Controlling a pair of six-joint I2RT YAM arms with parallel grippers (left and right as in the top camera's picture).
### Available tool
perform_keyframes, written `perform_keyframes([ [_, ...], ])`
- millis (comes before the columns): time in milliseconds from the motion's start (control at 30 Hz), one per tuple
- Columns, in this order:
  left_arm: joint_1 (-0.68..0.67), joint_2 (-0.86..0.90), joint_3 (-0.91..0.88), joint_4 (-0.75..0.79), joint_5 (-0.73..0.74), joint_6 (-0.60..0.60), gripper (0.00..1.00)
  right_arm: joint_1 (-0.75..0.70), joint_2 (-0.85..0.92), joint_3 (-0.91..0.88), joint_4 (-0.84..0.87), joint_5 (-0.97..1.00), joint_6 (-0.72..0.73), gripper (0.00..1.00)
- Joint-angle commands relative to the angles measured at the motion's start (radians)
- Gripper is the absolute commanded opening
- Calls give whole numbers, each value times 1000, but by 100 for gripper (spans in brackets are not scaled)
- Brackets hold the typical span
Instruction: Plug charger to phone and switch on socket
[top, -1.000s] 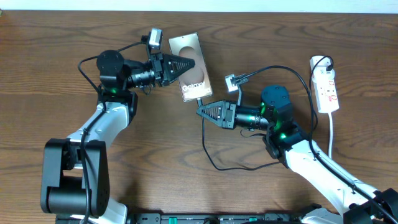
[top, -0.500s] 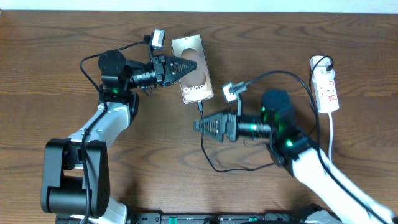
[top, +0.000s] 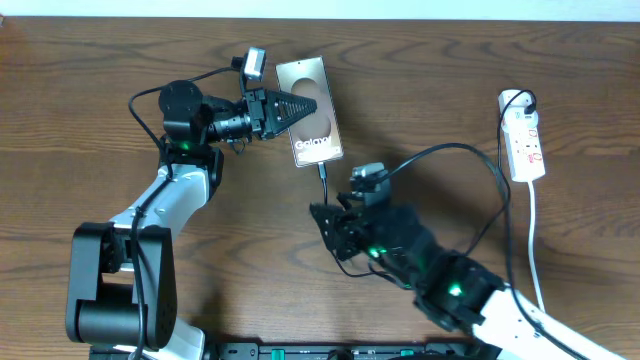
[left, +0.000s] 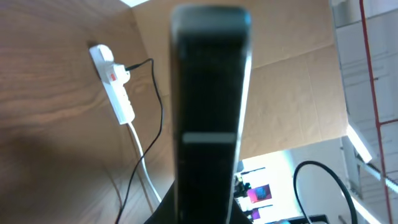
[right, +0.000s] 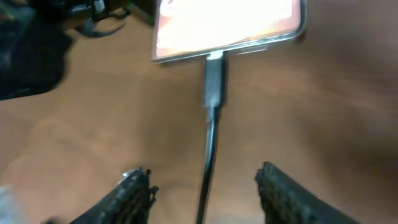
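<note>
charger (right: 213, 81) sits in phone (right: 224, 25), cable between right pincer (right: 204, 182) fingers (released, not touching). Left pincer (top: 303, 101) clenched, tip over phone. One charger, one phone, one socket (top: 524, 140).

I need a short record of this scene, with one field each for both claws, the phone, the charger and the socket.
left claw: shut, tip over the flat grey-brown Galaxy phone
right claw: open, holding nothing, fingers either side of the thin black cable
charger: small black plug tip seated in the phone's edge
socket: narrow white power strip on the robot's right, apart from both claws; switch state unreadable
</note>
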Motion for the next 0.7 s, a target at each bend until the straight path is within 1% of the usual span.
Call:
perform_keyframes([
  [0,0,-7,14,-25,9,18,8,34,69,16,46,233,-60,50],
  [133,0,-7,14,-30,9,18,7,41,105,16,98,231,-59,36],
  [233,0,-7,14,-30,13,28,8,37,106,17,134,237,-59,22],
  [400,0,-7,14,-30,22,29,7,32,107,17,167,241,-58,3],
  [433,0,-7,14,-30,25,29,8,31,109,17,173,241,-59,1],
  [667,0,-7,14,-29,78,30,8,30,132,17,230,240,-58,1],
])
